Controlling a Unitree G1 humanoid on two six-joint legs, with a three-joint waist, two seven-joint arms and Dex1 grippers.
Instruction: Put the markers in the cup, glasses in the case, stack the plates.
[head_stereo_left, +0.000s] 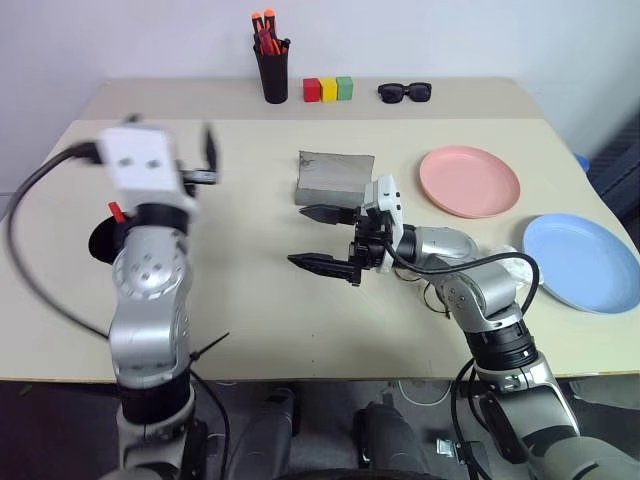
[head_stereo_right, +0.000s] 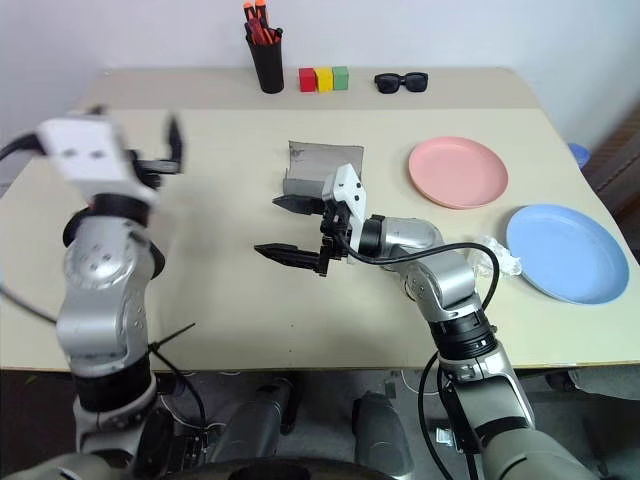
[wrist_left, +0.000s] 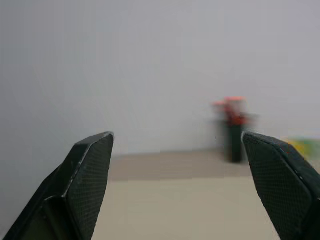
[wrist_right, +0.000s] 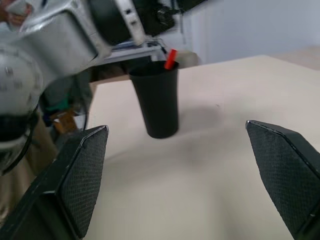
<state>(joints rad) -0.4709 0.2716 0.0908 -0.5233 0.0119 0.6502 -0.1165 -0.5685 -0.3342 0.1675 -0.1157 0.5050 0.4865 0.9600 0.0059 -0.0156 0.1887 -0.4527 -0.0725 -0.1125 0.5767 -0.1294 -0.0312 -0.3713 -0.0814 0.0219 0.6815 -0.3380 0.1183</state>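
Head view: my right end effector hovers wide open and empty, pointing left; the case lies just beyond it, the glasses under my forearm.
Left wrist: my left end effector is spread, empty, raised.
Right wrist: the cup, holding a red marker, stands ahead.

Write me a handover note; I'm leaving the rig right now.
Left gripper: open, empty, raised.
Right gripper: open, empty, in front of the case.
Done: red marker stands in the cup.
White marker: cannot tell.
Glasses seem to lie under the right forearm, not in the case.
Pink plate and blue plate lie apart.
Left: glasses, stacking, perhaps the white marker.
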